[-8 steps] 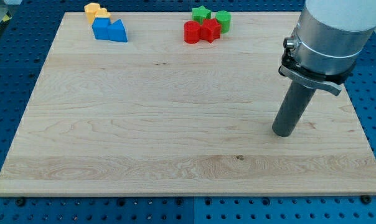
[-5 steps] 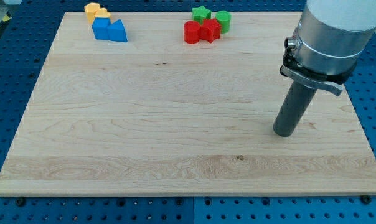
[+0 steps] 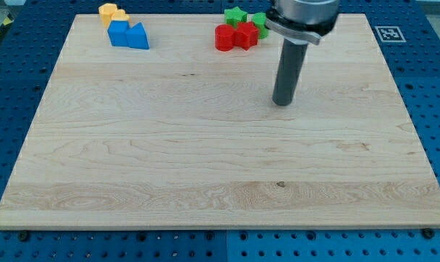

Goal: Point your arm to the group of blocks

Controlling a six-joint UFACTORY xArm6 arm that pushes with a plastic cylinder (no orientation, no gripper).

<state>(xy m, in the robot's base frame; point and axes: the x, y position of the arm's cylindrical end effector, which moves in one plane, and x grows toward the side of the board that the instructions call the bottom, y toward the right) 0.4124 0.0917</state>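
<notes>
My tip [image 3: 282, 102] rests on the wooden board [image 3: 205, 145], right of centre in its upper half. A group of blocks lies up and to the left of it at the top edge: a red cylinder [image 3: 224, 38], a red star [image 3: 245, 35], a green star [image 3: 235, 15] and a green cylinder [image 3: 259, 22], partly hidden behind the arm. The tip stands apart from them, about a block group's width below. A second group sits at the top left: two blue blocks [image 3: 128, 34] and two orange blocks [image 3: 112, 13].
The board lies on a blue perforated table [image 3: 438, 109]. A black-and-white marker tag [image 3: 389, 33] is at the view's upper right, beside the board.
The arm has moved up and to the left from the board's right side towards the red and green group. No block has moved.
</notes>
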